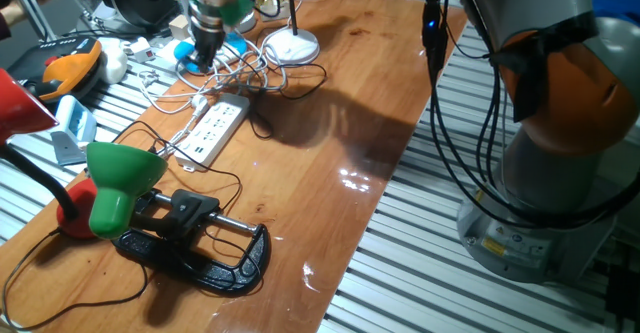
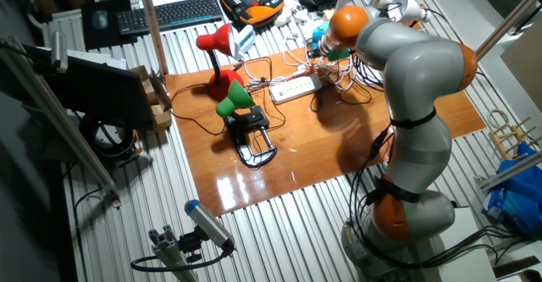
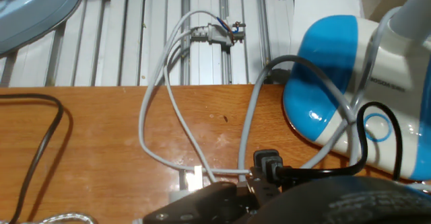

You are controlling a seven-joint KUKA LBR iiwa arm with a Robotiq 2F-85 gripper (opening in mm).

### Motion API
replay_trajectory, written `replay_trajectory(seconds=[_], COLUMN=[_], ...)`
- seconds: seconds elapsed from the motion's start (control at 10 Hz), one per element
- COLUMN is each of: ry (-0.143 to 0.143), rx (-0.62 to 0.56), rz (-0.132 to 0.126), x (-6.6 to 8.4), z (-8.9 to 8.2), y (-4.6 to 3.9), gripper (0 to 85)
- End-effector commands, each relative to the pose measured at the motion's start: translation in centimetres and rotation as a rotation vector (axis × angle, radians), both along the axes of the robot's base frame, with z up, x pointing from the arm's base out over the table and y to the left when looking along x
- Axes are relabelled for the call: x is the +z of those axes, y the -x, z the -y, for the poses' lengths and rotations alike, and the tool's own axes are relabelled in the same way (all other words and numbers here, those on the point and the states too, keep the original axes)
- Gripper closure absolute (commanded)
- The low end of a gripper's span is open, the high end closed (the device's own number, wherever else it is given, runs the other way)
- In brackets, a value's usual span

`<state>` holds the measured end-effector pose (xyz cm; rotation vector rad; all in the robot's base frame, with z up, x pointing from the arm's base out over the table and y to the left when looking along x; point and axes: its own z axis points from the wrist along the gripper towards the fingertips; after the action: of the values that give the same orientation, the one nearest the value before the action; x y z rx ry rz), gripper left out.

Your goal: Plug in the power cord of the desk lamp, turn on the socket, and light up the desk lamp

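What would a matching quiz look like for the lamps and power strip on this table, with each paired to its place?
Things:
1. green-shaded clamp lamp
2. red-shaded lamp
3. white power strip
4. desk lamp

Places:
A. round base at the far edge of the table
B. among cables, mid-table
C. on a black clamp at the near end
D. table corner nearest the keyboard

Pairs: 1-C, 2-D, 3-B, 4-A

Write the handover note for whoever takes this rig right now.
Pincer: low over the cable tangle at the table's far end; closed on the plug.
Plug: black, held between the fingertips in the hand view, not in the strip.
Strip: mid-table; no plug visible in its outlets.
Lamp: white base beyond the tangle.
Done: plug gripped.
Left: plug in, switch strip on, light lamp.
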<state>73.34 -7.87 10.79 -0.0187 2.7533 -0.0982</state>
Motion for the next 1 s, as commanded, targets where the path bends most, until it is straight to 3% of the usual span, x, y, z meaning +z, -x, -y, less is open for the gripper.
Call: replay_trajectory(seconds=[0.0,0.1,0.3,0.6,0.9], ry=[-0.002,-0.018,-0.017,-0.034,-0.032], rx=[0.006,0.016,0.025,0.055,0.089], rz=[-0.006,-0.014,-0.032,-0.04,-0.074], x=[0.7,1.7,3.2,3.2,3.7], z=[-0.1,-0.2,-0.4,-1.1,-2.0], y=[0.14,0.29,0.76,1.35,1.98], gripper=[85.0,85.0,85.0,85.0,85.0])
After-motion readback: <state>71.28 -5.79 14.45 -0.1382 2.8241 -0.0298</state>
